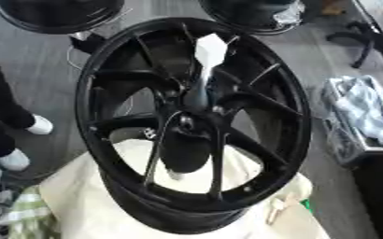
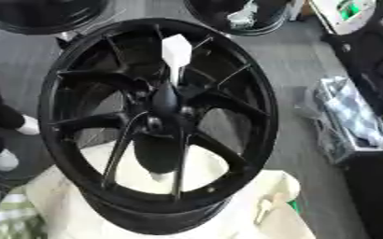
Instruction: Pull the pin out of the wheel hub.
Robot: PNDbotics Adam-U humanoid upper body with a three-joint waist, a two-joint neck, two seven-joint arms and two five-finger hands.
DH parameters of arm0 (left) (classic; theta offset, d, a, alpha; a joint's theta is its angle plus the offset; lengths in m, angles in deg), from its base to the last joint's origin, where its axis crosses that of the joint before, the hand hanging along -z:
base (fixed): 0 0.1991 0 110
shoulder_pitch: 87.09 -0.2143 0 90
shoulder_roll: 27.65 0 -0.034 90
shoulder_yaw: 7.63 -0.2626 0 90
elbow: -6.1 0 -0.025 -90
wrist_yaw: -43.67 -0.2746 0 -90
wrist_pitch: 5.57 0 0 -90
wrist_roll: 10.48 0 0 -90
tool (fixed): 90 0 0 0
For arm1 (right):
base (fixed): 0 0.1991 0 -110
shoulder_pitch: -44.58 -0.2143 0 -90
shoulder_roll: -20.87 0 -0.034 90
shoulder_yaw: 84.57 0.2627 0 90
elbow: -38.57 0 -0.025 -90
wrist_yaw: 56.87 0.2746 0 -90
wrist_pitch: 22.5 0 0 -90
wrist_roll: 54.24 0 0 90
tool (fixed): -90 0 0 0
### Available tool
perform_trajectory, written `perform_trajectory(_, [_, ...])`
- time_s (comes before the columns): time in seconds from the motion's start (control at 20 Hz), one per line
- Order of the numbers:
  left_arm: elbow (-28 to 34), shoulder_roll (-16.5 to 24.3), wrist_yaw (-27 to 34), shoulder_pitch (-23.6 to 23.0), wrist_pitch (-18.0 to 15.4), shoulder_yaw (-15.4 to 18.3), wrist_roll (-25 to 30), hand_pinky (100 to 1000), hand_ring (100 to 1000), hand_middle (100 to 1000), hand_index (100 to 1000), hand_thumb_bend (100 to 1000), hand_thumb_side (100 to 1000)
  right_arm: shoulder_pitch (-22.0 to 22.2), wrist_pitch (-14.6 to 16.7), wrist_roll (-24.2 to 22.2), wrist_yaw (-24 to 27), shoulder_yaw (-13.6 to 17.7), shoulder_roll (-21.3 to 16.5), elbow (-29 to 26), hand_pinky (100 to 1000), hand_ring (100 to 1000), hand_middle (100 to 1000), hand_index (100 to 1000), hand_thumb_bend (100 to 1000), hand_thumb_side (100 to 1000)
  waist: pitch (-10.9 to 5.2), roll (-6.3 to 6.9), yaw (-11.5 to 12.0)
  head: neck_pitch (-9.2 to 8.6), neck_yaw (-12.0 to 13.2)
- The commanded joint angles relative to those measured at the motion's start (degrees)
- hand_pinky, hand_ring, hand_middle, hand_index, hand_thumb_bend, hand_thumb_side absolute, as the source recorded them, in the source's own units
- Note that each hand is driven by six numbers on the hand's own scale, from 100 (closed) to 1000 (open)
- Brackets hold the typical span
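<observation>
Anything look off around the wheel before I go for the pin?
One thing: the pin, with its white top, still stands in the middle of the black wheel hub and leans slightly instead of sitting straight. The wheel rests on a cream cloth. My right hand shows at the top right. Nothing looks spilled or broken.

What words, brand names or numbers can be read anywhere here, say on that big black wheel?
None can be read.
Black wheel: no lettering shows on the rim or spokes.
White tab on the pin at the hub: blank.
Green and white item at the top right: too blurred to read.
</observation>
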Motion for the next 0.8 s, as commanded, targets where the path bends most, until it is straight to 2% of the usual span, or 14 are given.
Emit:
perform_trajectory(0.05, [0.68,0.65,0.0,0.15,-0.03,0.66,-0.47,722,614,604,739,100,902,-0.89,18.15,-17.37,-2.81,0.01,-0.26,-0.1,811,788,726,819,456,575,-1.31,0.26,-0.1,-0.08,0.2])
perform_trajectory(0.4, [0.61,0.64,0.15,0.11,0.1,0.65,-0.92,722,616,607,747,100,904,-0.64,18.16,-15.83,-7.23,-1.31,1.2,0.03,805,782,718,820,455,605,-1.25,0.3,0.01,-0.08,0.35])
perform_trajectory(0.8, [0.45,0.59,0.19,0.01,0.26,0.65,-1.31,722,617,608,754,100,905,-0.47,18.16,-17.68,-6.02,-2.16,1.63,-0.46,795,770,707,821,455,605,-1.36,0.37,-0.01,-0.08,0.74])
